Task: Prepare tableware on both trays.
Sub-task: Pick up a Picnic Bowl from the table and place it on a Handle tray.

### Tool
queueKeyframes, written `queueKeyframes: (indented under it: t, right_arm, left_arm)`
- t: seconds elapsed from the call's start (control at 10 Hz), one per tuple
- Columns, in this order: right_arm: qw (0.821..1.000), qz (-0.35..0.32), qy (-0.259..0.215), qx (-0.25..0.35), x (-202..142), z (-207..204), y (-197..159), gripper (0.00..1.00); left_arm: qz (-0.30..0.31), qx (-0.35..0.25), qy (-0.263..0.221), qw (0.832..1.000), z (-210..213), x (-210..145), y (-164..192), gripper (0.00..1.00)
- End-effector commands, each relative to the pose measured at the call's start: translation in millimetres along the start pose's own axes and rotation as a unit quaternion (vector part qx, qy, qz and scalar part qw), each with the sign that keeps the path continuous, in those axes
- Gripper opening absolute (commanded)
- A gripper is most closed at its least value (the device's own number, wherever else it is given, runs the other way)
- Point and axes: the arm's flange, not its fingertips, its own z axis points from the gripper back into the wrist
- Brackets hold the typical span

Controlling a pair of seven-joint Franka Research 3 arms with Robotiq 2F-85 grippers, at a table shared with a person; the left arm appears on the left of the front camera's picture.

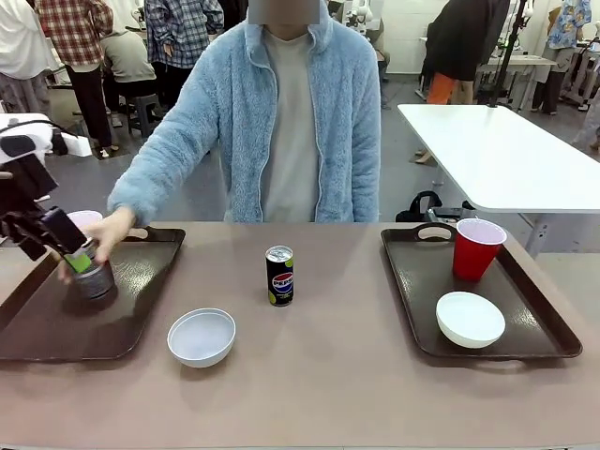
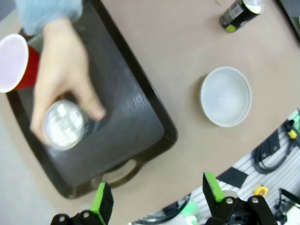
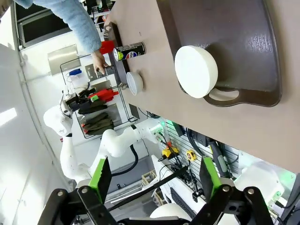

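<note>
One hand is gripping a dark metal can upright on the glossy brown left tray, probably stocking it. Left gripper, right gripper: hanging wide, empty.

The left tray holds a far red cup and an upright dark can held by a person's hand. The right tray holds 1 upright far red cup and 1 white bowl. The Pepsi can and the 2nd bowl stand on the table between them.
</note>
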Motion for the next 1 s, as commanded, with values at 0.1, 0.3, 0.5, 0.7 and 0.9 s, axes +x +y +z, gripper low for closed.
queueKeyframes:
  t: [0.1,0.3,0.5,0.7,0.9]
  right_arm:
    - [1.000,0.002,-0.001,0.003,-3.7,-1.3,1.6,0.99]
    - [1.000,0.002,-0.001,0.003,-3.7,-1.3,1.6,0.99]
    - [1.000,0.002,-0.001,0.003,-3.7,-1.3,1.6,0.99]
    - [1.000,0.002,-0.001,0.003,-3.7,-1.3,1.6,0.99]
    - [1.000,0.002,-0.001,0.003,-3.7,-1.3,1.6,0.99]
  left_arm:
    - [0.016,0.030,0.002,0.999,-19.0,23.4,-26.8,1.00]
    - [0.042,0.056,0.005,0.998,-34.0,36.8,-48.4,1.00]
    - [0.091,0.060,-0.003,0.994,-54.3,53.3,-65.1,1.00]
    - [0.111,0.054,0.006,0.992,-86.8,57.3,-79.5,1.00]
    - [0.112,0.036,0.030,0.993,-116.0,57.0,-91.6,1.00]
